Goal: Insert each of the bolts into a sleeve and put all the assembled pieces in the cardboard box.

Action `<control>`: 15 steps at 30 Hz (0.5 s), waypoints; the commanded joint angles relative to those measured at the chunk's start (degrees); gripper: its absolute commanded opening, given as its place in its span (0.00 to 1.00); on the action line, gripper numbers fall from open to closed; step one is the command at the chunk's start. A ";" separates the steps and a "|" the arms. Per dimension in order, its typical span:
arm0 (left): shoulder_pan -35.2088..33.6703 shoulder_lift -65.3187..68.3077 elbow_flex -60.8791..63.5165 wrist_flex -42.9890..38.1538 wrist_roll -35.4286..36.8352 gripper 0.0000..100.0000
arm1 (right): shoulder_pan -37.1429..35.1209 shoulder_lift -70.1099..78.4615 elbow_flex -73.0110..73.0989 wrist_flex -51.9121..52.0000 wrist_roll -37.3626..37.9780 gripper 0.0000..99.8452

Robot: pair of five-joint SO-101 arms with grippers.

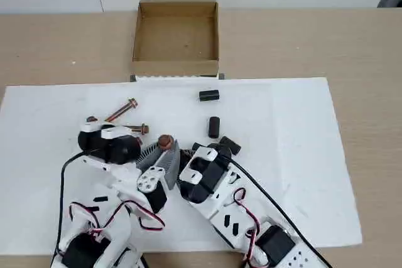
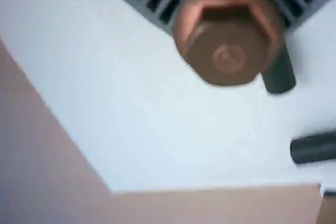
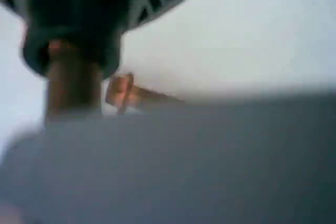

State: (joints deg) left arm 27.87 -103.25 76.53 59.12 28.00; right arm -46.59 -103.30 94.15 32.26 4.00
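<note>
**Copper bolt gripped, box unfilled**

Cardboard box [image 1: 176,67] stands empty at the far side of the table; no assembled piece lies in it. The left gripper [image 1: 164,149] is clenched on a held bolt [image 1: 165,141] above the white sheet [image 1: 295,155], close beside the right gripper [image 1: 188,158]. There a copper shaft meets a dark sleeve [image 3: 68,19]. Whether the right gripper grasps it cannot be told. Loose bolts [image 1: 122,110] and loose sleeves [image 1: 214,126] lie on the sheet. Judgement: one insertion is under way, and all boxing is outstanding.
</note>
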 commanded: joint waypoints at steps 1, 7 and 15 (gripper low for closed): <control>0.79 -0.18 1.80 2.29 -1.93 0.01 | 0.75 -0.66 -4.48 -3.38 0.53 0.00; 1.05 -0.18 4.09 1.93 -2.29 0.01 | 0.57 -0.66 -5.19 -3.56 2.20 0.00; 0.62 -0.35 4.09 2.11 -2.29 0.10 | 0.57 -0.66 -5.10 -3.56 3.52 0.00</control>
State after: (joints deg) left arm 28.57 -103.87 79.96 60.09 26.24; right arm -46.59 -103.03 94.15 31.21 6.73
